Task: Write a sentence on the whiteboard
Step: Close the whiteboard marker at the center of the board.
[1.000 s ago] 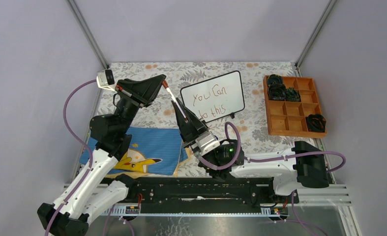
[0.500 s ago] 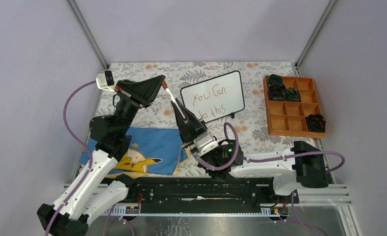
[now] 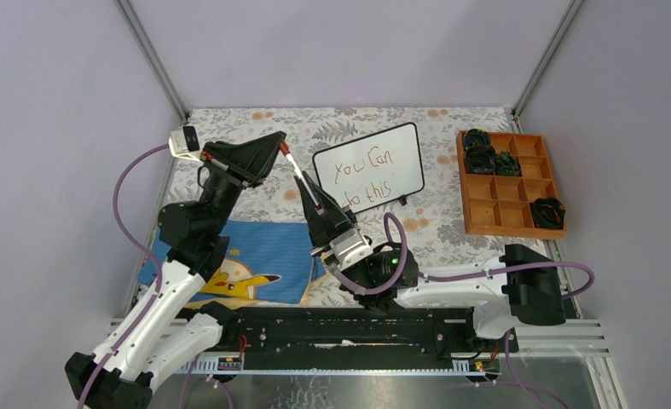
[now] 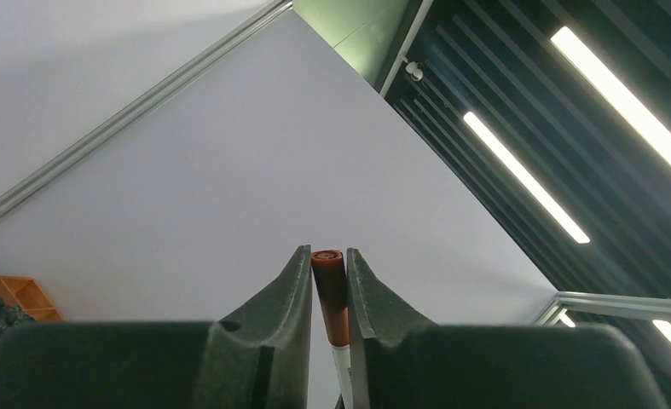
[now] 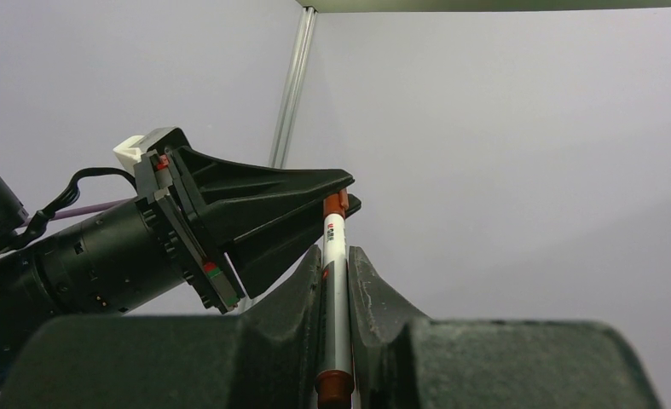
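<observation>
Right end effector (image 3: 309, 186) clamping white-barrelled marker (image 3: 302, 177) mid-barrel; left end effector (image 3: 279, 139) pinching its reddish-brown cap (image 4: 329, 277). Small black-framed white whiteboard (image 3: 408, 158), reddish-brown handwritten sentence (image 3: 361, 166) on it, standing near floral-cloth bench (image 3: 451, 226) far edge, centre. You are risking off-axis push: barrel slipping, marker dropping.

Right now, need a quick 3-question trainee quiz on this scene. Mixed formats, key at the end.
1. True or false: the whiteboard is blank.
2. What does the right claw hold? A) marker B) blue cloth C) orange tray
3. Short answer: what else grips the marker, and where?

Key:
1. False. The sentence "You Can do this" is written on it.
2. A.
3. The left claw, shut on the marker's upper, reddish-brown end.
</observation>
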Controlling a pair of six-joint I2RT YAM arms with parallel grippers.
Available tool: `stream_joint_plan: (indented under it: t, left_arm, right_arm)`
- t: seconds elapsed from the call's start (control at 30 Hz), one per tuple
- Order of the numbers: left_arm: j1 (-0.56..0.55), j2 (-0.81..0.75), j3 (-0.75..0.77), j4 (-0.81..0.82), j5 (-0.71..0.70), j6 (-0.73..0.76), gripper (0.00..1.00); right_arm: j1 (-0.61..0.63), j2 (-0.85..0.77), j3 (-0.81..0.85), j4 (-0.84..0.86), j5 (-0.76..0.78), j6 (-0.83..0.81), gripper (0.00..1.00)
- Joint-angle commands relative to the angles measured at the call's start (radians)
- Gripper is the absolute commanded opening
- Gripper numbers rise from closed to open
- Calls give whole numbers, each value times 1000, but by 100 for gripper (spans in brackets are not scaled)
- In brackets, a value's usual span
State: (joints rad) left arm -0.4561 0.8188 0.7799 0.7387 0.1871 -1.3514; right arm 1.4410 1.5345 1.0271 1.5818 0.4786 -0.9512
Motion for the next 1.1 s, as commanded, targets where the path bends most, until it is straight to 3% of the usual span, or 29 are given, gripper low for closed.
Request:
stream_joint_plan:
  t: [0.0, 0.8, 1.03, 1.07]
  left_arm:
    - [-46, -9, -28, 10, 85, 24, 0]
    - [-264, 10, -49, 0, 5, 104, 0]
    - [-269, -32, -61, -36, -79, 142, 0]
    - [-269, -43, -58, -48, -94, 155, 11]
  right_arm:
    - [-2, 8, 67, 77, 7, -21, 0]
    - [-27, 52, 130, 76, 35, -50, 0]
    - [-27, 12, 81, 71, 24, -25, 0]
    - [-27, 0, 71, 62, 20, -15, 0]
